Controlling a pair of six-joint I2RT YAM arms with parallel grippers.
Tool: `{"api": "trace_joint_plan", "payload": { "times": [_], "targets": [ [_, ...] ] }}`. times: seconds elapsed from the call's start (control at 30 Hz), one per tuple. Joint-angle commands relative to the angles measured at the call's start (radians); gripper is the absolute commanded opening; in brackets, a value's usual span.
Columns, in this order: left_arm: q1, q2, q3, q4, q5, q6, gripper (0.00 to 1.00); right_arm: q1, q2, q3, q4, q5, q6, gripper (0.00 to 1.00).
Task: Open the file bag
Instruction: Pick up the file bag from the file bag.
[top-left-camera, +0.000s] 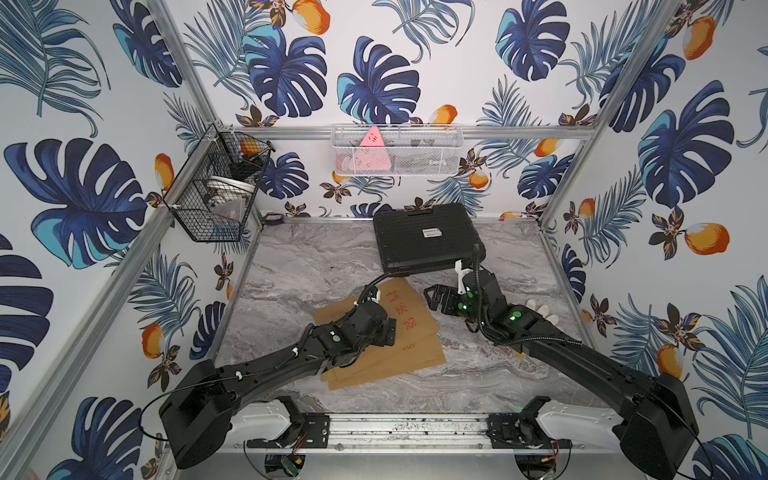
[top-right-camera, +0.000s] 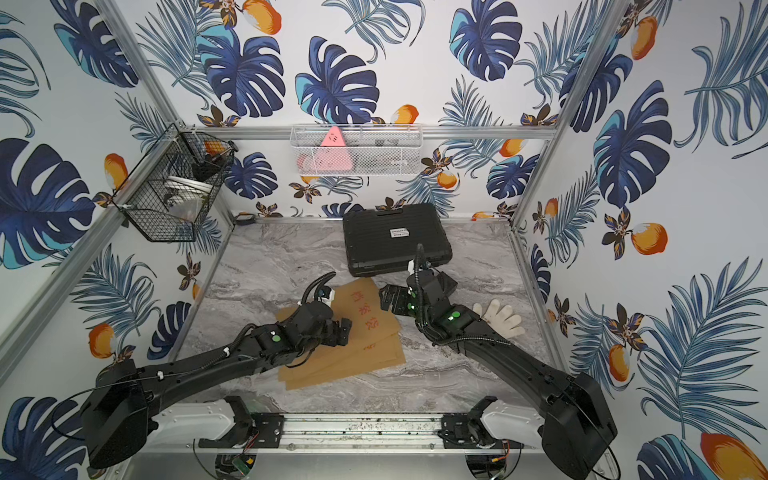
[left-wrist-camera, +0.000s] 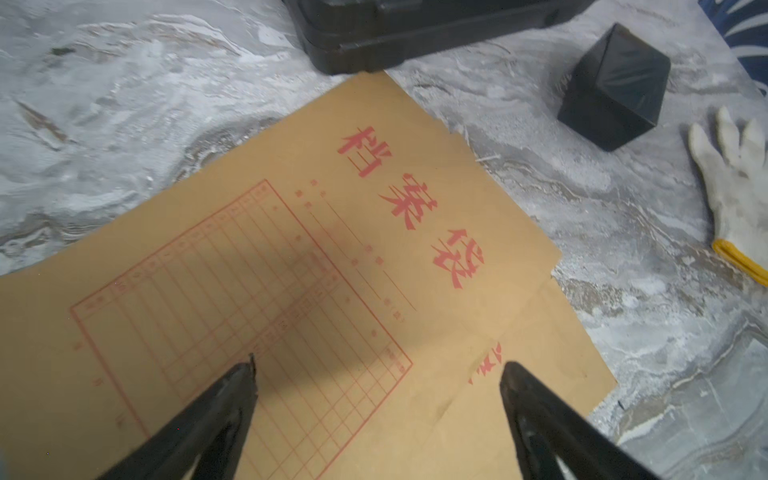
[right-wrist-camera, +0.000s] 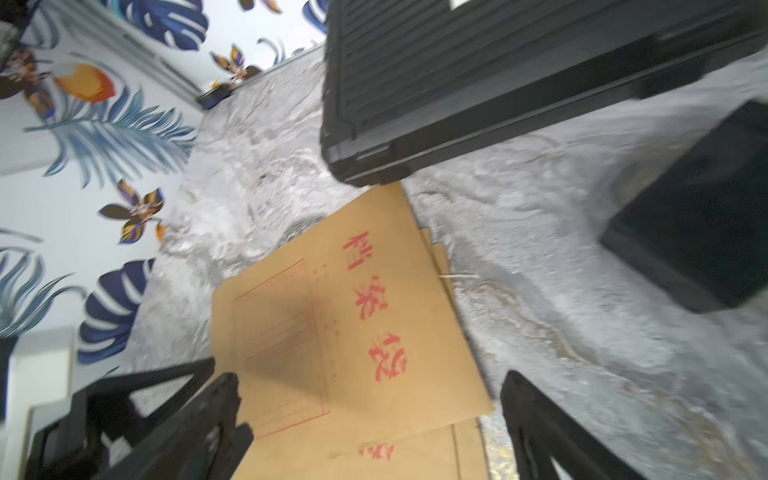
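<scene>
Bright, even light; both top views bend at the edges. The right wrist view is motion-blurred. A soft shadow darkens the file bag (left-wrist-camera: 291, 249) in the left wrist view.

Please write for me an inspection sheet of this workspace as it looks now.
Surface: grey marble-pattern table; no spill seen.
Job's things: top file bag flat, red print up, on a lower file bag; closure not visible.
Clutter: black case behind the bags; black box and white glove to the robot's right.
Grippers: left gripper open above the top file bag; right gripper open beside the bags; both empty.
Cables: ribbed cables loop off both wrists; loose wires under the front rail.
Surroundings: leaf-print walls; black wire basket on the left; white mesh basket behind, pink item inside.
</scene>
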Motion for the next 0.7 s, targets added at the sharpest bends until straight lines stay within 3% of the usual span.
{"api": "trace_joint_plan", "payload": {
  "times": [0.0, 0.2, 0.27, 0.43, 0.67],
  "targets": [
    [-0.007, 0.038, 0.009, 0.054, 0.063, 0.032, 0.96, -0.019, 0.015, 0.047, -0.099, 0.142, -0.036, 1.00],
    [-0.007, 0.112, 0.027, 0.083, 0.121, 0.036, 0.95, -0.054, 0.079, 0.055, -0.040, 0.030, -0.181, 1.00],
    [-0.007, 0.135, 0.035, 0.080, 0.139, 0.030, 0.94, -0.079, 0.100, 0.062, -0.079, -0.036, -0.143, 1.00],
    [-0.004, 0.173, 0.041, 0.077, 0.174, -0.003, 0.91, -0.200, 0.101, -0.042, 0.012, -0.395, -0.031, 1.00],
    [0.042, 0.215, 0.028, 0.118, 0.250, -0.056, 0.87, -0.285, 0.165, -0.119, 0.063, -0.575, 0.041, 1.00]
  ]
}}
